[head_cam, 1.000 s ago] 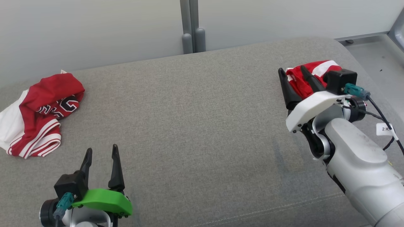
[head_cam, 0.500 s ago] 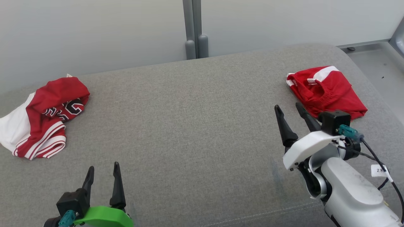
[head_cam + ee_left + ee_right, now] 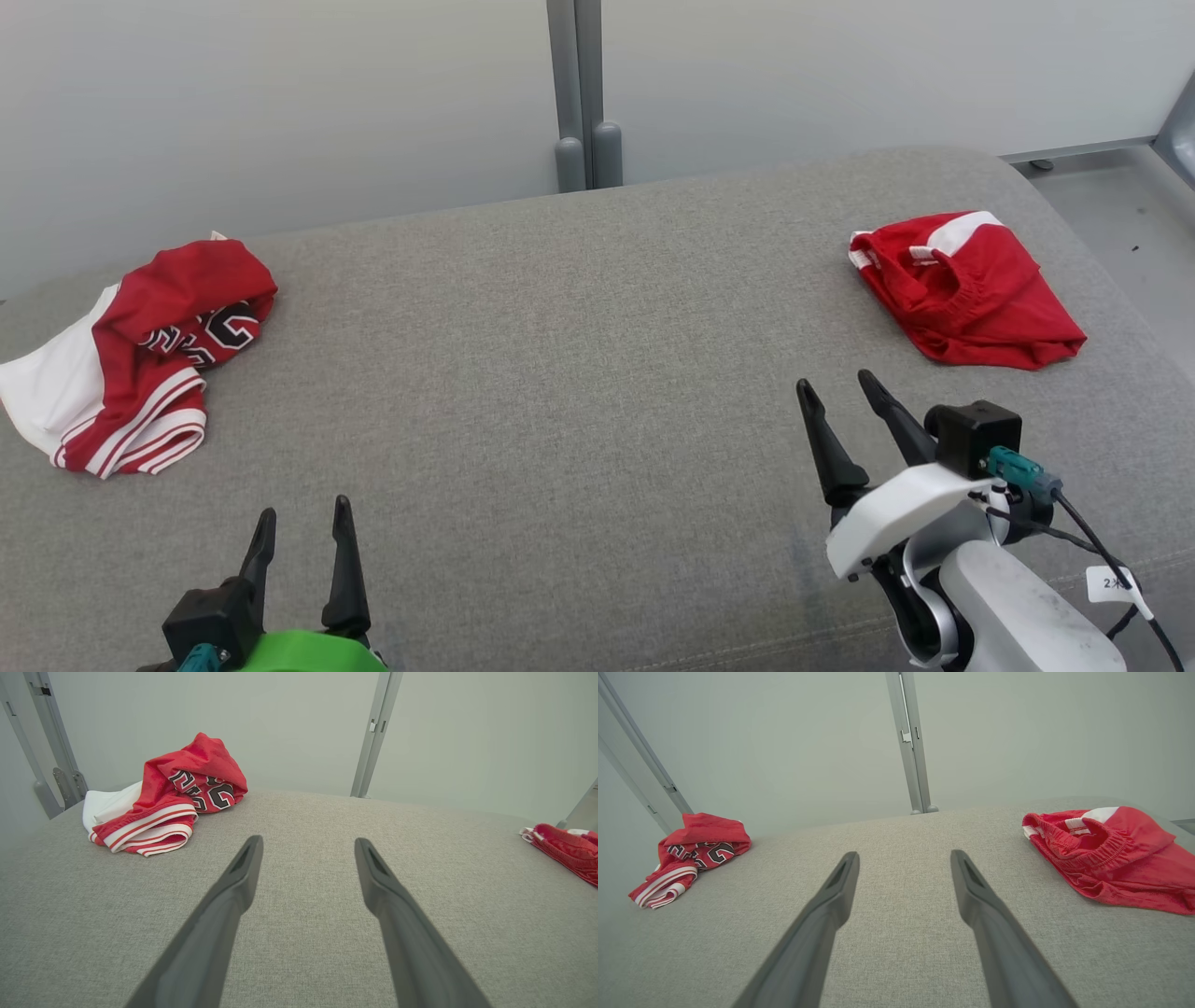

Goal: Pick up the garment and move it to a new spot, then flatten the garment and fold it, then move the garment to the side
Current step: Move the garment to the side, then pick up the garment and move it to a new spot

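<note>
A folded red garment with a white band and elastic waist [image 3: 966,294] lies at the far right of the grey cushioned surface [image 3: 579,373]; the right wrist view has this red garment [image 3: 1106,854] on its right side. A crumpled red-and-white jersey with lettering [image 3: 140,355] sits at the far left, and this jersey [image 3: 168,798] fills the upper left of the left wrist view. My right gripper [image 3: 834,381] is open and empty, a short way in front of the folded garment and apart from it. My left gripper [image 3: 304,509] is open and empty near the front edge.
A pale wall with a grey vertical post [image 3: 583,93] runs behind the surface. Grey floor [image 3: 1120,215] drops off past the rounded right end. A cable with a white tag [image 3: 1106,583] hangs from my right wrist.
My right gripper, open throughout, has drawn back from the folded red garment toward the front edge, leaving it in place. The head view has shifted, so everything sits lower in it.
</note>
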Tool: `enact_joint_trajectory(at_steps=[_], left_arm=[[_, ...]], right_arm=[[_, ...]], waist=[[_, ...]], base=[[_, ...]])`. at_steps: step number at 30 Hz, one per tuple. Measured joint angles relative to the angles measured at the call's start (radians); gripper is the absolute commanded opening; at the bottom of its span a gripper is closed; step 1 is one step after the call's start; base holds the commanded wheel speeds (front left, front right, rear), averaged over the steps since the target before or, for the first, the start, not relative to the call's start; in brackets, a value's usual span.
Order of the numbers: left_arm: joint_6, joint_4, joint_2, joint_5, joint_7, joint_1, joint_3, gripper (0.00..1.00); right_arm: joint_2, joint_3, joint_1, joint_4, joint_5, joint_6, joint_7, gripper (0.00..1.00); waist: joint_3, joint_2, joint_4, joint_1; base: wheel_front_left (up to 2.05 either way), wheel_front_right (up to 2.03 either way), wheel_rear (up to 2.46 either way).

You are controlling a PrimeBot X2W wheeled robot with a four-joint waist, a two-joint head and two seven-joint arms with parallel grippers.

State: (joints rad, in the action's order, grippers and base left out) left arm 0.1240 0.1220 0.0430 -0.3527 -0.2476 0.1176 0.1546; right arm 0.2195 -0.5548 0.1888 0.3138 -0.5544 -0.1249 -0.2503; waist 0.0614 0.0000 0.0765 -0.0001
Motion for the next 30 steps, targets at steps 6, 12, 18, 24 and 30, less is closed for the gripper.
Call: enact_joint_trajectory(at_steps=[6, 12, 18, 24, 30], left_arm=[[0.0, -0.008, 0.0, 0.005, -0.001, 0.007, 0.005, 1.0], [0.0, -0.021, 0.0, 0.007, -0.001, 0.008, 0.01, 1.0], [0.0, -0.028, 0.0, 0.007, -0.001, 0.01, 0.01, 1.0], [0.0, -0.032, 0.0, 0.007, -0.001, 0.011, 0.012, 1.0], [0.0, -0.035, 0.001, 0.015, -0.001, 0.011, 0.033, 1.0]], right_arm=[[-0.001, 0.011, -0.039, -0.017, 0.011, 0.0, 0.0, 1.0], [-0.001, 0.031, -0.058, -0.04, 0.03, 0.0, 0.0, 1.0], [-0.004, 0.043, -0.072, -0.06, 0.056, 0.0, 0.0, 1.0], [-0.005, 0.05, -0.081, -0.067, 0.065, 0.0, 0.0, 1.0], [-0.005, 0.071, -0.099, -0.082, 0.072, 0.0, 0.0, 1.0]], waist=[[-0.001, 0.0, -0.001, 0.0], [-0.004, 0.0, -0.002, 0.0001], [-0.008, 0.0, -0.007, 0.0], [-0.01, 0.0, -0.012, 0.0], [-0.016, 0.0, -0.03, 0.0]], base=[[0.0, 0.0, 0.0], [0.0, 0.0, 0.0], [0.0, 0.0, 0.0], [0.0, 0.0, 0.0], [0.0, 0.0, 0.0]])
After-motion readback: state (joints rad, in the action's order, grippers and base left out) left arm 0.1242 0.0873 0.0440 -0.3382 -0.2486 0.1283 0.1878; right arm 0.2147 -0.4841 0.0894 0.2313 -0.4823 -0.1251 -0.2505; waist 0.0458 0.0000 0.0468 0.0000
